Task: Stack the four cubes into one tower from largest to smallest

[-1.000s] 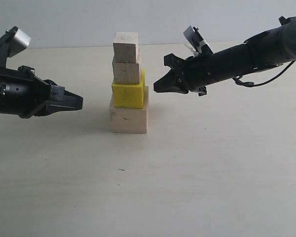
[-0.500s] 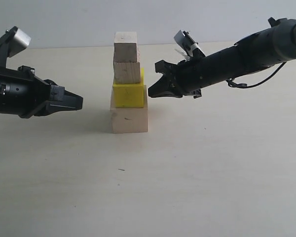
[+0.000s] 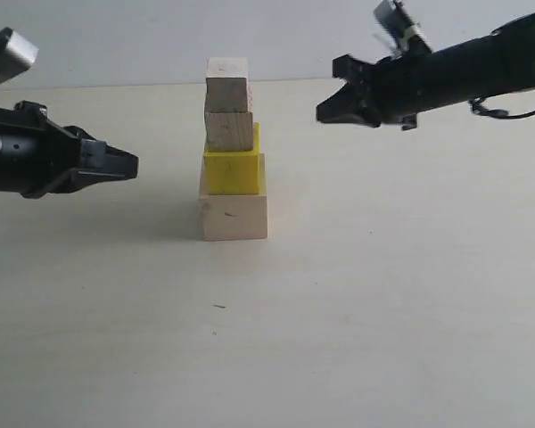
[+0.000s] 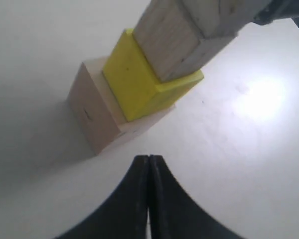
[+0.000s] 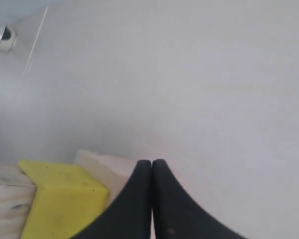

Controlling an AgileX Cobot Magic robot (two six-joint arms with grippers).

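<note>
Tower (image 3: 234,171) apart, between left pincer (image 3: 133,164) and right pincer (image 3: 322,113), both closed and empty.

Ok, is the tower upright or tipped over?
Upright: the tower stands as one column, largest wooden cube at the bottom, smallest wooden cube on top.

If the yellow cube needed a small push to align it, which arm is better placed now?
Probably left. The left pincer is shut and points at the yellow cube from above. The right pincer, also shut, is higher than the yellow cube too.
</note>
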